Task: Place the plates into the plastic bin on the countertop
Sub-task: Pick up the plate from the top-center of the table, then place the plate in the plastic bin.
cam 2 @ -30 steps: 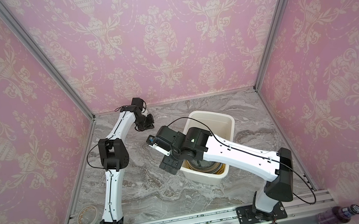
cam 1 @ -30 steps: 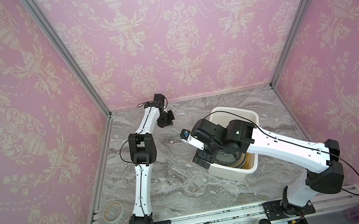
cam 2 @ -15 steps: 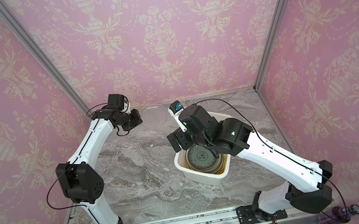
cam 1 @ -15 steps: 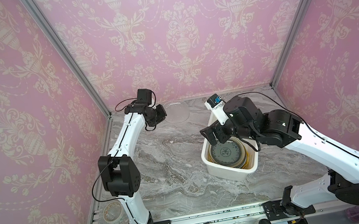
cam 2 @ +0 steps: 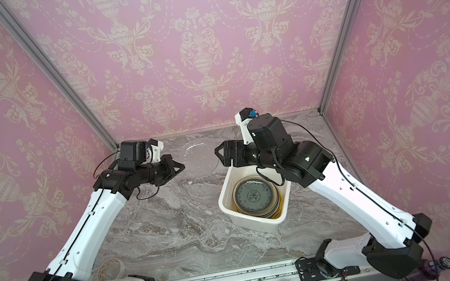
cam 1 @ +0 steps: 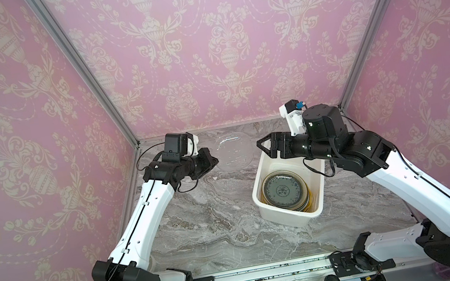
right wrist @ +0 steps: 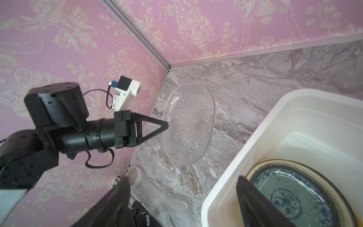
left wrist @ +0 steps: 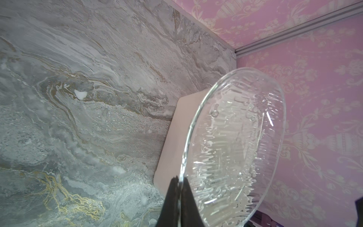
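Found the grey marble countertop [cam 1: 200, 220] spread under everything. Saw the white plastic bin [cam 1: 288, 216] standing on its right half, with plates stacked inside. Made out a teal patterned plate [cam 1: 284, 190] near the top of that stack under a glassy sheen, with yellowish rims showing beneath it; could not count the rest.

Found the left gripper [right wrist: 167, 125] pressed together on the rim of a clear glass plate [right wrist: 188, 125]. Saw the same pinch in the left wrist view, with both dark fingers [left wrist: 172, 196] meeting at the plate's edge. Placed that plate over the back of the countertop, outside the bin and just beside its far corner, between the two grippers.

Found the right gripper [cam 1: 263, 150] above the bin's far end, pointed at the glass plate, fingers spread wide with nothing between them.

Spotted a roll of tape [cam 2: 111, 269] lying near the left arm's base.
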